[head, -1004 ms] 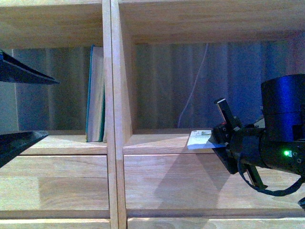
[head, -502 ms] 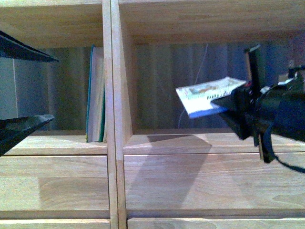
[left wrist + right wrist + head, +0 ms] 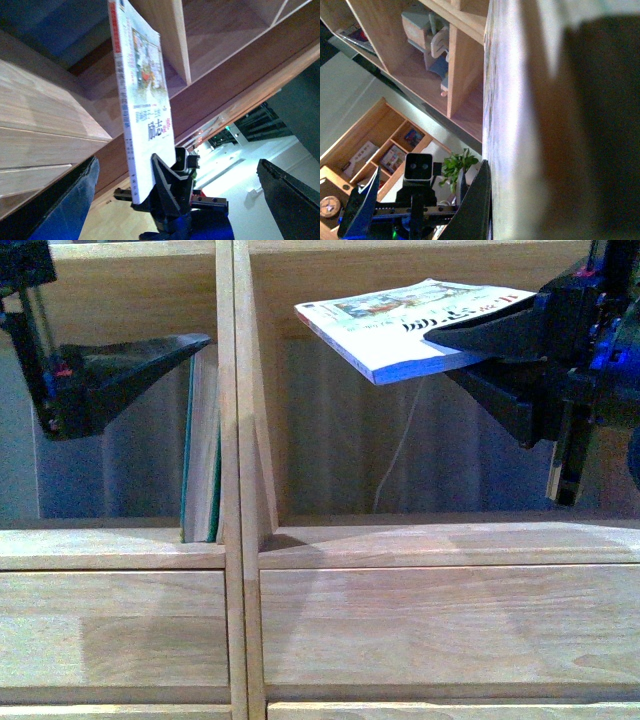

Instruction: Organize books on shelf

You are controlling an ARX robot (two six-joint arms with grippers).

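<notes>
Books numbered two: paperback (image 3: 400,325) clamped in right hand (image 3: 470,355), teal book (image 3: 200,460) upright in shelf (image 3: 240,540); left hand (image 3: 120,375) spread apart.

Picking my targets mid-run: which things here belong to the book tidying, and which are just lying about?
Job:
paperback, held in right gripper
teal book
shelf

Lying about:
white cable
plant

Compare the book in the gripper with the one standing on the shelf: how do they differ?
The paperback is thin and pale, and lies nearly flat in the air, clamped by the right gripper. The green book is thicker and stands upright against the divider. Both are closed.
</notes>
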